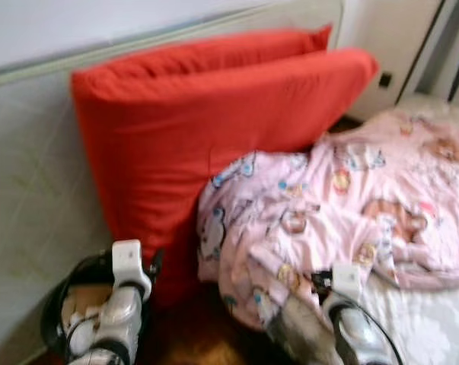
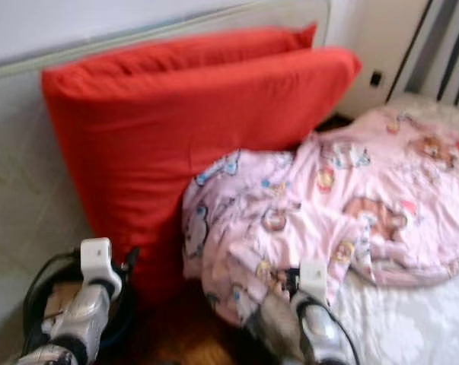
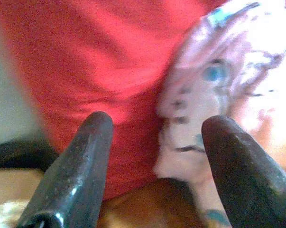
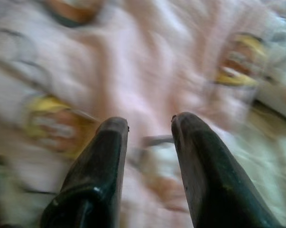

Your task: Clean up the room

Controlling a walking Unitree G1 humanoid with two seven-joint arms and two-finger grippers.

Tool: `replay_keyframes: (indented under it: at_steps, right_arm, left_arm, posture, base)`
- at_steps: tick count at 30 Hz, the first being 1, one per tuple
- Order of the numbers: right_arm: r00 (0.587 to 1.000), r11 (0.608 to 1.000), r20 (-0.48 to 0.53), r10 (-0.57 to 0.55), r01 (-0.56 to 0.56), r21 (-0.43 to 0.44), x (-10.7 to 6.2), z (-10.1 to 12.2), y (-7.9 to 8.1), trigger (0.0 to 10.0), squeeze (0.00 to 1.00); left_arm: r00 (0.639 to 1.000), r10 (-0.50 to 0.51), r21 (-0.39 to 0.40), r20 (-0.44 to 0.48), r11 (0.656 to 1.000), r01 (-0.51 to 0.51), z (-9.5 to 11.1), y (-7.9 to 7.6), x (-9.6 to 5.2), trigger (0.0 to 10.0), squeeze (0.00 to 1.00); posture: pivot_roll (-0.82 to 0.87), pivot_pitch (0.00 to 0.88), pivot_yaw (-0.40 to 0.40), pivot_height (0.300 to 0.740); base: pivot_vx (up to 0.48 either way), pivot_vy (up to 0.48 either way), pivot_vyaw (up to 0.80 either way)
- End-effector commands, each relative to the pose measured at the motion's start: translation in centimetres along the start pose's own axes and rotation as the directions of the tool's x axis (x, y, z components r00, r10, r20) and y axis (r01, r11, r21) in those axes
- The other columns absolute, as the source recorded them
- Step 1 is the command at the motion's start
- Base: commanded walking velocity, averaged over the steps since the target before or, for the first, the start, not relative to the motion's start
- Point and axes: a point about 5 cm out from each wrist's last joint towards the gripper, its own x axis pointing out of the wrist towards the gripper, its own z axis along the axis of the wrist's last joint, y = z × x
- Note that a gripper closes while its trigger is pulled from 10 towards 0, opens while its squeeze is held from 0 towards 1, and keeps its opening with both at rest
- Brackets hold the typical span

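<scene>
Two big red pillows stand on edge against a pale upright mattress. A crumpled pink blanket with cartoon prints lies on the bed and hangs over its corner, touching the pillows. My left arm is low at the left. Its gripper is open, facing the seam where the red pillow meets the pink blanket, with nothing between the fingers. My right arm reaches to the blanket's near edge. Its gripper is open a little, just over the blurred pink blanket.
A black basket with tan things inside stands on the floor by my left arm. Dark wooden floor shows between pillows and bed. A white patterned sheet covers the bed at right. A wall socket and vertical bars are at the far right.
</scene>
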Motion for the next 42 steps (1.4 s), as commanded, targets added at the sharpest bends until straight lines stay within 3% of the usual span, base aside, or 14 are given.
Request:
replay_keyframes:
  at_steps: [1,13,17,26,27,37,39,42]
  right_arm:
    - [1.0,1.0,0.004,0.015,-0.015,0.017,0.3,0.5,0.9,10.0,0.0]
    - [0.995,0.998,-0.087,-0.045,0.048,0.028,0.1,-0.6,-0.1,10.0,0.0]
    - [0.996,0.998,-0.08,-0.05,0.053,0.037,0.1,-0.5,-0.2,10.0,0.0]
    - [0.996,0.994,-0.07,-0.059,0.065,0.084,0.1,-0.4,-0.4,10.0,0.0]
    - [0.996,0.993,-0.066,-0.061,0.068,0.099,0.1,-0.3,-0.4,10.0,1.0]
    - [0.994,0.991,-0.078,-0.073,0.081,0.107,0.2,-0.2,-0.5,10.0,1.0]
    - [0.992,0.992,-0.103,-0.068,0.078,0.099,0.3,-0.4,-0.4,10.0,0.0]
    - [0.991,0.993,-0.112,-0.071,0.081,0.089,0.3,-0.5,-0.4,10.0,0.0]
  left_arm:
    - [0.999,0.045,0.004,-0.023,0.999,-0.045,-0.2,1.7,-0.2,10.0,0.0]
    - [0.998,0.041,0.001,-0.048,0.999,-0.041,-0.5,1.8,-0.3,10.0,0.0]
    - [0.998,0.04,0.002,-0.05,0.999,-0.04,-0.6,1.8,-0.4,10.0,0.0]
    - [0.998,0.034,0.005,-0.056,0.999,-0.034,-1.0,1.6,-0.6,10.0,0.0]
    - [0.998,0.034,0.004,-0.059,0.999,-0.033,-1.0,1.6,-0.6,10.0,0.0]
    - [0.997,0.033,0.009,-0.071,0.999,-0.032,-1.0,2.0,-0.6,10.0,0.0]
    - [0.997,0.031,0.011,-0.076,0.999,-0.03,-1.1,2.0,-0.6,10.0,0.0]
    - [0.997,0.03,0.012,-0.077,0.999,-0.03,-1.1,2.0,-0.6,10.0,0.0]
  posture:
    - [0.04,0.0,0.022,0.637]
    - [0.04,0.0,0.022,0.622]
    - [0.04,0.0,0.024,0.603]
    - [0.04,0.0,0.027,0.603]
    - [0.05,0.0,0.029,0.603]
    - [0.05,0.0,0.033,0.603]
    - [0.05,0.0,0.035,0.603]
    - [0.05,0.0,0.037,0.603]
  base:
    - [0.0,0.0,0.0]
    - [0.0,0.0,0.0]
    - [0.0,0.0,0.0]
    - [0.0,0.0,0.0]
    - [0.0,0.0,0.0]
    - [0.0,0.0,0.0]
    - [0.0,0.0,0.0]
    - [0.0,0.0,0.0]
